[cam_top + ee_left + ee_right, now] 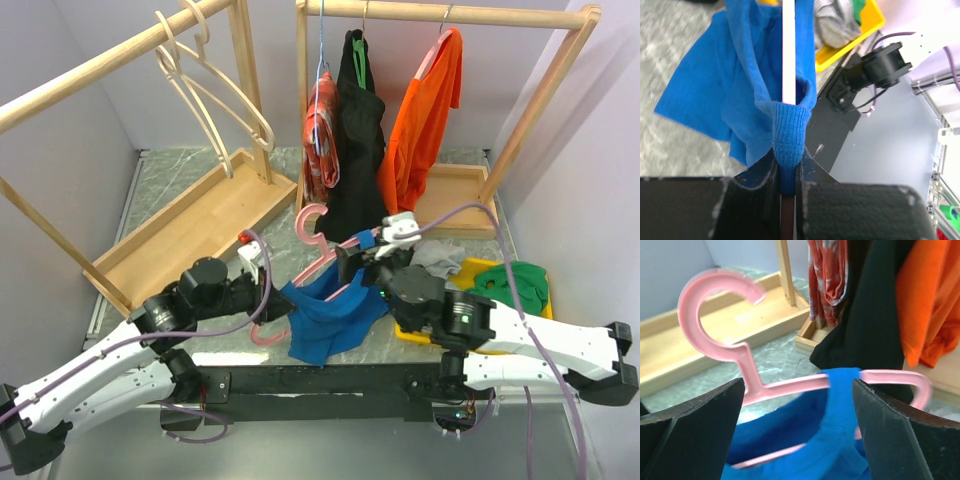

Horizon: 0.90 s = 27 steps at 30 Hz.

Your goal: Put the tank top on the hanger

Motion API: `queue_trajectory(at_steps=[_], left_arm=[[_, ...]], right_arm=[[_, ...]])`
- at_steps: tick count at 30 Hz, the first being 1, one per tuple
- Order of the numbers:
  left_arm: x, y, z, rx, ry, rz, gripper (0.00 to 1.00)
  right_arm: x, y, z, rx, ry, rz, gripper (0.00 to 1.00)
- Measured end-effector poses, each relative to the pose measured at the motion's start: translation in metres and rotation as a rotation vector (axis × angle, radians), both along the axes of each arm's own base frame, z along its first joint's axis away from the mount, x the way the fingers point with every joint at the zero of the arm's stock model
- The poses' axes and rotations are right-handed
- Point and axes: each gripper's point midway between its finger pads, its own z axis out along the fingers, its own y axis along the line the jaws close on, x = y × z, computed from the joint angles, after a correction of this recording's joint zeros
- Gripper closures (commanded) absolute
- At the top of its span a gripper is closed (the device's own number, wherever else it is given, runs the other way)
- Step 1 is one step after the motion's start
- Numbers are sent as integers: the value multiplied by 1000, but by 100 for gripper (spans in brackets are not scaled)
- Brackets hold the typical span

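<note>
The left pincer (787, 172) is clamped tight on a fold of the tank top (710, 100), right where the blue fabric wraps the end of the pink hanger (788, 50). It pins cloth and plastic together, I'd say, so that shoulder cannot slip off while the other side is dealt with. That grip also holds the hanger up off the worktop (160, 165), tilted, with its hook pointing away toward the racks. The body of the tank top droops below it onto the near edge of the worktop, between the 2 arms.

The right pincer (799, 390) stands with its jaws wide apart on either side of the hanger's neck and sloping arm, touching nothing that I can see. 1 strap (840, 385) lies draped over that arm between the jaws, and the pink tip pokes out bare beyond it. So the garment looks partly hung — whether that strap is seated well enough to stay, I can't tell from here.

The yellow tray (478, 268) with spare garments sits beside the right arm, out of play.
</note>
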Motion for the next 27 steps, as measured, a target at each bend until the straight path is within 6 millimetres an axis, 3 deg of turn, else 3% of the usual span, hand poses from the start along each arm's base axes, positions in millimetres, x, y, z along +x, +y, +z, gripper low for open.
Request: queue_trajectory(at_steps=[6, 17, 22, 27], left_arm=[[-1, 17, -25, 0, 51, 103, 99], [11, 61, -16, -102, 114, 405, 99], [17, 85, -24, -95, 159, 555, 99], [19, 105, -15, -107, 179, 658, 99]], right_arm=[[-11, -25, -5, 104, 30, 5, 2], [-17, -57, -16, 179, 57, -49, 1], [-17, -63, -16, 195, 60, -70, 1], [-17, -64, -17, 194, 62, -74, 1]])
